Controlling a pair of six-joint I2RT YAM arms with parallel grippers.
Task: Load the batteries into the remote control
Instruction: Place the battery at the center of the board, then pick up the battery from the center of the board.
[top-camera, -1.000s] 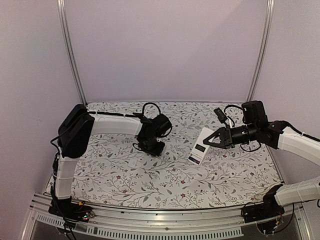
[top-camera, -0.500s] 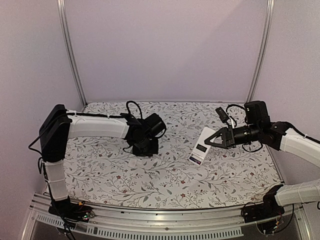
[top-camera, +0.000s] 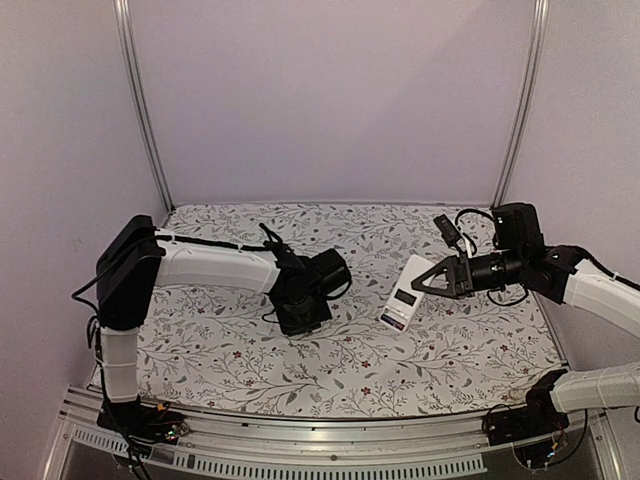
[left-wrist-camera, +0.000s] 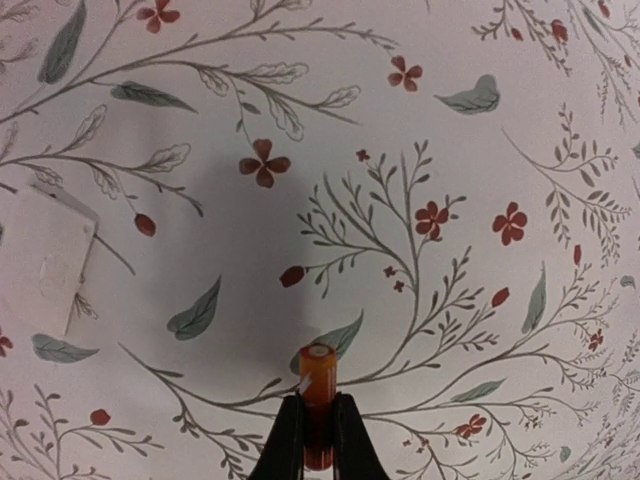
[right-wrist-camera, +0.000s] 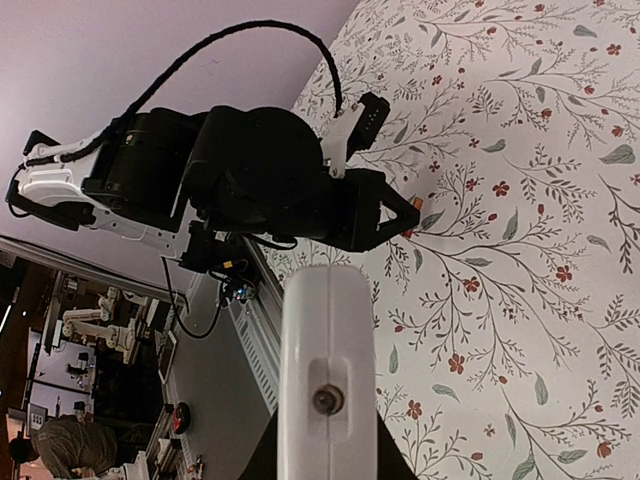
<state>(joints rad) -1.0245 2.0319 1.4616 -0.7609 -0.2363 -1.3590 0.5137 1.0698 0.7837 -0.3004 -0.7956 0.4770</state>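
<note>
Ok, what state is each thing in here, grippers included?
Battery: orange, clamped in the left gripper.
Remote: tilted, back showing, dark recess uncovered, held by the right gripper.
White plastic piece: lying flat on the table, untouched.
Left gripper: shut on the battery.
Right gripper: shut on the remote.

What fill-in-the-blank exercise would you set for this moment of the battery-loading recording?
1. The left gripper is shut on a reddish-orange ____.
2. The right gripper holds the white ____.
3. The small flat white piece lies on the tablecloth, held by ____ gripper.
Missing words: battery; remote control; neither.
</note>
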